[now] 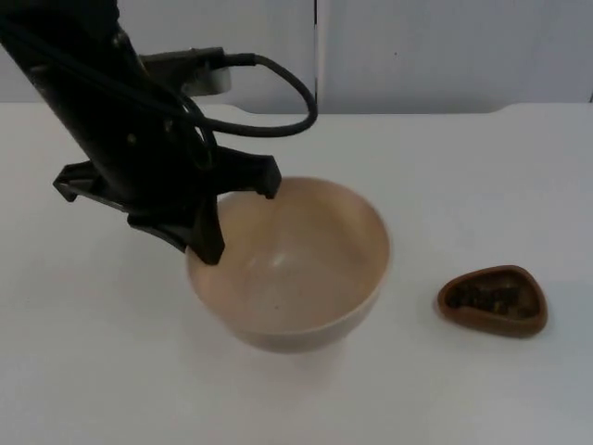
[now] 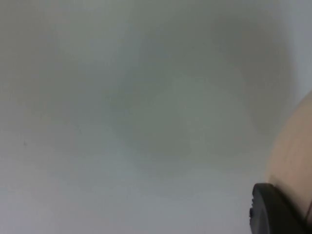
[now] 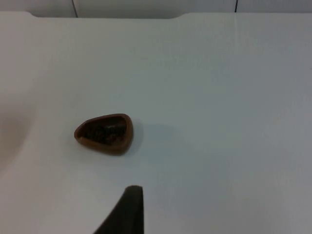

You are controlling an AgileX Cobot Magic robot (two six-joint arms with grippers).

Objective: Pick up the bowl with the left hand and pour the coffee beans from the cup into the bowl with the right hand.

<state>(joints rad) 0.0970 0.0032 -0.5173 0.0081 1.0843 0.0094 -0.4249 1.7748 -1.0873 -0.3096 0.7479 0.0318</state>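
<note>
Left gripper (image 1: 243, 218) clamped on the rim of the beige round ceramic bowl (image 1: 296, 269), brown teardrop-shaped cup of coffee beans (image 1: 493, 299) well apart on white worktop (image 1: 463, 185), right gripper empty, whether open or closed impossible to tell

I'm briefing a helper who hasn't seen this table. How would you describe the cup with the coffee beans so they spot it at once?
On the white table top, look past the large beige round bowl that the left gripper is at, toward the right arm's side. There sits the small brown teardrop-shaped cup, standing apart on its own. It is low, dark inside with coffee beans, and far smaller than the bowl.
</note>
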